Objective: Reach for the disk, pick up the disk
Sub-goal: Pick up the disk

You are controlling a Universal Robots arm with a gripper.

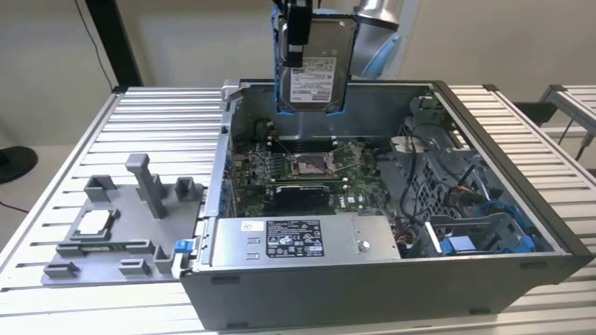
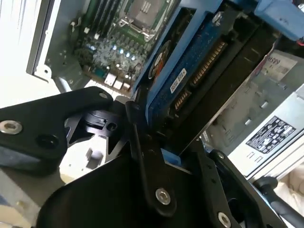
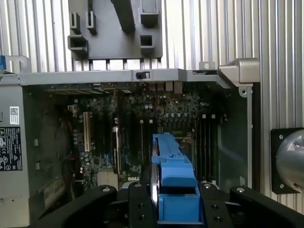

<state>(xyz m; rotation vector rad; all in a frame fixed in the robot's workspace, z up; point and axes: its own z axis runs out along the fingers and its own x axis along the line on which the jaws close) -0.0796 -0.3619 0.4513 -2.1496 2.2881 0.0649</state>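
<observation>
The pincer (image 1: 296,42) was closed on the disk (image 1: 319,70), which hung upright in the air above the motherboard in the open computer case (image 1: 549,230), well clear of everything inside it. In the exterior view the disk's white label faced the camera, and a blue bracket (image 1: 279,84) ran along its edges. One black finger (image 1: 296,31) lay across the labelled face near the exterior view's left edge of the disk. The other finger probably pressed the rear face, but it was hidden there. In the second wrist view the pincer (image 2: 168,154) clamped the disk (image 2: 190,71) from both sides, with the disk's blue circuit board and connector turned toward the camera. In the first wrist view the disk (image 3: 173,183) was seen edge-on between the black arms of the pincer (image 3: 175,209), above the motherboard (image 3: 166,114). Inside the case, toward its front, lay a grey metal box (image 1: 298,241) with a black-and-white sticker. On the ribbed metal desk (image 1: 158,112), to the exterior view's left of the case, sat a grey holder (image 1: 139,185) with a small square chip (image 1: 93,223) resting on it.
</observation>
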